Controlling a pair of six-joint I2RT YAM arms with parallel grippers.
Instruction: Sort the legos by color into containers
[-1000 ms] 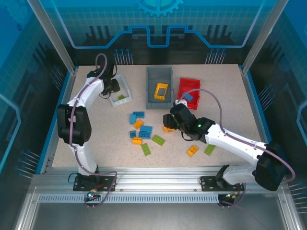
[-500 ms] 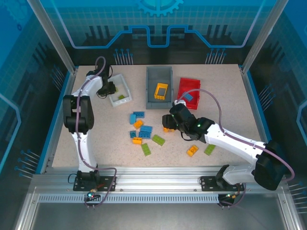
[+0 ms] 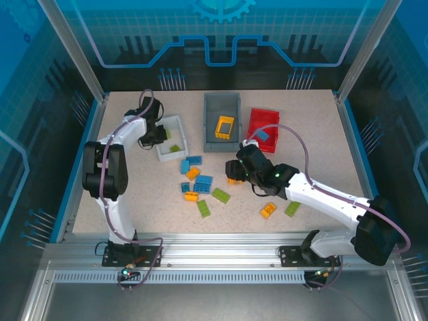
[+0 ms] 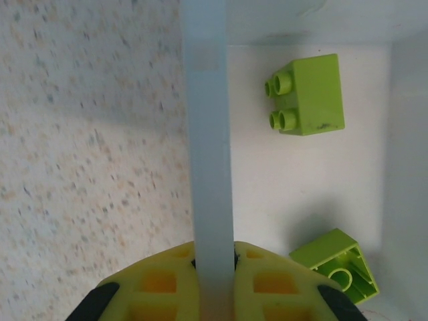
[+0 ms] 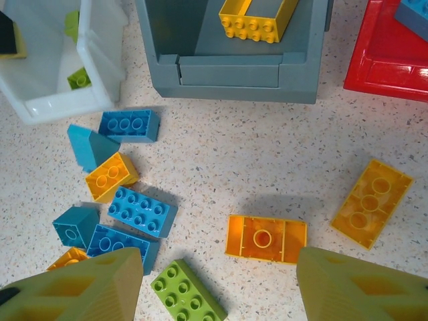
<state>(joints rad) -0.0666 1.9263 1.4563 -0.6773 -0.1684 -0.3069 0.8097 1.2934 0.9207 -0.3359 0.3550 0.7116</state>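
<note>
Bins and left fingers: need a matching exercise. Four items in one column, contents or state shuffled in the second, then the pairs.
Column A
1. white bin
2. grey bin
3. red bin
4. left fingers

Column B
a. blue brick inside
b. closed on a bin wall
c. lime green bricks inside
d. yellow open-frame piece inside

Pairs: 1-c, 2-d, 3-a, 4-b
</note>
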